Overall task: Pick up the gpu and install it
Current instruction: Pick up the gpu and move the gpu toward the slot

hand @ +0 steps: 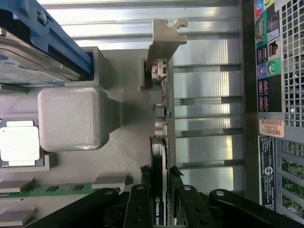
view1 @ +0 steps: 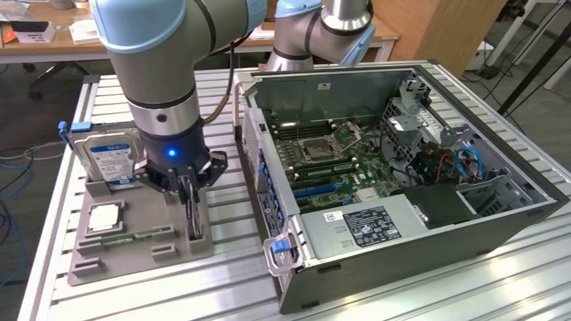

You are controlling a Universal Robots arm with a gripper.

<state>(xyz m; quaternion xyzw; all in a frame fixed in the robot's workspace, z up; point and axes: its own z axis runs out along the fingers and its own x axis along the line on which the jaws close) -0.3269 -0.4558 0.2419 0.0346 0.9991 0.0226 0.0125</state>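
Gpu [view1: 194, 217] stood on edge in the grey holder [view1: 134, 251], end effector [view1: 190, 194] clamped across its top edge; pick-up step, lift seemingly not begun.

A slatted aluminium desk [view1: 446, 287] is spread across the lower frame. A wooden table [view1: 89, 48] is seen at upper left, a wooden cabinet [view1: 446, 30] at upper right, grey floor [view1: 23, 127] at left.

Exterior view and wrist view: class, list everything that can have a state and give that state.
gpu: on edge in the grey holder, gripped.
gripper: shut on the gpu.
computer case: on its side, open.
hard drive: upright in the grey holder.
processor: flat in the grey holder.
memory stick: on edge in the grey holder.
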